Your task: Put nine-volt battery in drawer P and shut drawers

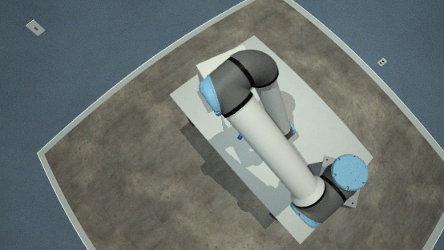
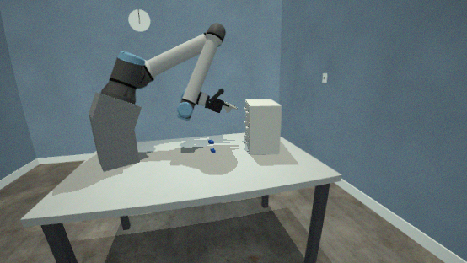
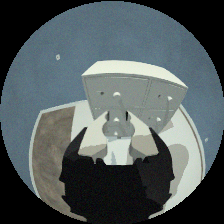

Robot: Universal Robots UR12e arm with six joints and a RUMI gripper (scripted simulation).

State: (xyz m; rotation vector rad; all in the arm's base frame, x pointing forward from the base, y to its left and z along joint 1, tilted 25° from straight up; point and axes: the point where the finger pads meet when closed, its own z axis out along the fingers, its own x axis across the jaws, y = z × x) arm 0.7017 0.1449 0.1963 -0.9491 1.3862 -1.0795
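The white chest (image 1: 213, 64) (image 2: 266, 126) (image 3: 132, 86) stands upright at the far end of the table. Its front has small knobs; no drawer is seen standing out, though the lower ones are partly hidden in the wrist view. I cannot read any drawer marking, so I cannot tell which is P. My gripper (image 2: 234, 108) (image 3: 117, 111) is slightly open, with a narrow gap and nothing between the fingers. It points at the upper part of the chest front, a short way off. In the top view the arm hides it. I cannot make out the nine-volt battery.
Two small blue objects, one (image 2: 211, 142) behind the other (image 2: 212, 150), lie on the table (image 1: 328, 132) (image 2: 190, 185) before the chest. A blue object (image 1: 240, 137) also shows beside the forearm in the top view. The arm's base stands at the opposite end.
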